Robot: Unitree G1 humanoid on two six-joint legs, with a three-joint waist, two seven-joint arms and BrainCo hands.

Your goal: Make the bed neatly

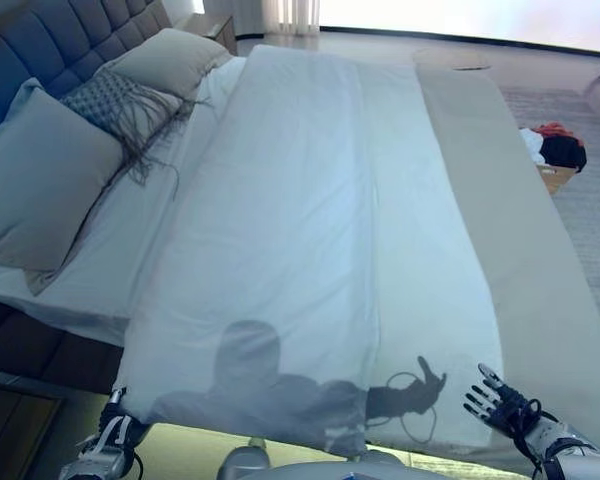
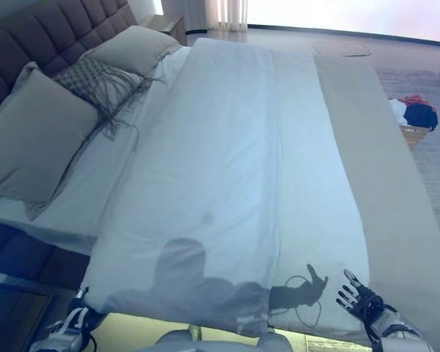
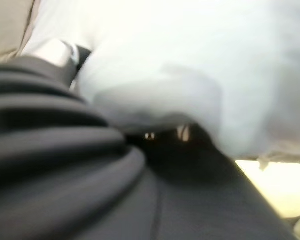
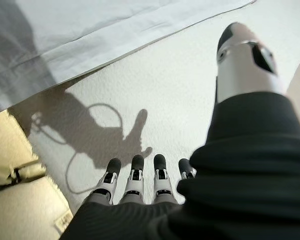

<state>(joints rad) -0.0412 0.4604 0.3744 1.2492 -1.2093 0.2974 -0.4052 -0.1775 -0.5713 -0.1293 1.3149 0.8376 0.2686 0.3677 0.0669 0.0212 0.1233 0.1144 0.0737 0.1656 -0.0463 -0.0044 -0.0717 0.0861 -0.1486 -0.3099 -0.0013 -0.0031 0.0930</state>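
A white duvet (image 1: 300, 230) lies spread flat along the bed, with a beige cover (image 1: 525, 240) showing along its right side. My left hand (image 1: 105, 445) is at the duvet's near left corner. In the left wrist view the white cloth (image 3: 200, 75) is bunched over the hand, which is closed on it. My right hand (image 1: 505, 405) is open with straight, spread fingers (image 4: 135, 172), just above the duvet near its near right edge, holding nothing.
Two large beige pillows (image 1: 40, 180) (image 1: 170, 60) and a fringed grey cushion (image 1: 115, 100) lean on the tufted headboard (image 1: 50, 40) at the left. A basket of clothes (image 1: 555, 150) stands on the rug beyond the bed's right side.
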